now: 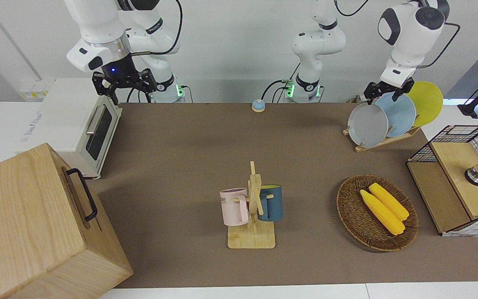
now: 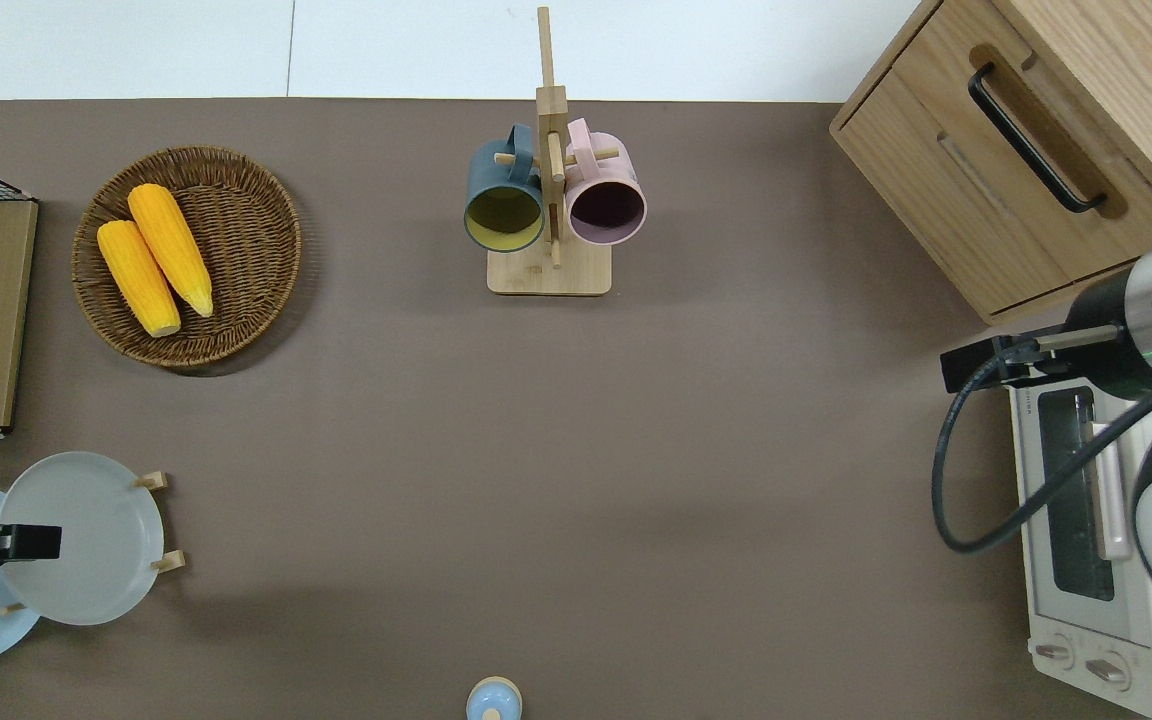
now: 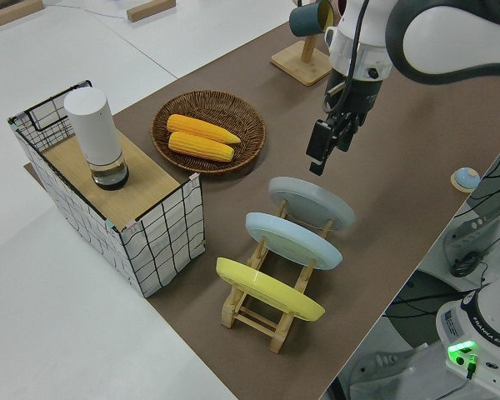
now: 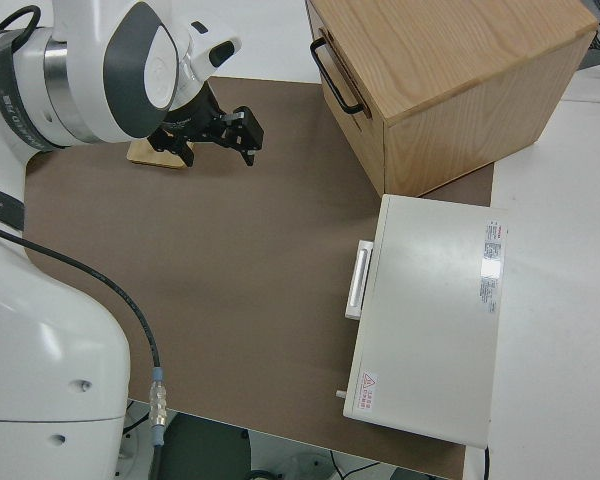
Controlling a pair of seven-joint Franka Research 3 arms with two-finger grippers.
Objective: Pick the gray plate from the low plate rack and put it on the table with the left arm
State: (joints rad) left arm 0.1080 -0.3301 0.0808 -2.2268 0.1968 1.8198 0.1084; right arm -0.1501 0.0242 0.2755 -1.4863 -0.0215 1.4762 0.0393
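The gray plate [image 1: 367,124] leans in the low plate rack [image 1: 382,141] at the left arm's end of the table [image 1: 189,158], in the slot farthest from the robots. It also shows in the overhead view [image 2: 86,540] and the left side view [image 3: 312,204]. A light blue plate [image 1: 398,114] and a yellow plate [image 1: 428,101] stand in the slots nearer to the robots. My left gripper [image 1: 382,97] is open and points down over the gray plate's top rim [image 2: 26,541], a little above it [image 3: 318,160], touching nothing. The right arm is parked, with its gripper [image 1: 123,85] open.
A wicker basket [image 1: 376,212] with two corn cobs and a wire crate [image 1: 457,178] stand farther from the robots than the rack. A mug stand [image 1: 253,207] with two mugs is mid-table. A toaster oven [image 1: 77,124] and a wooden cabinet [image 1: 35,224] are at the right arm's end.
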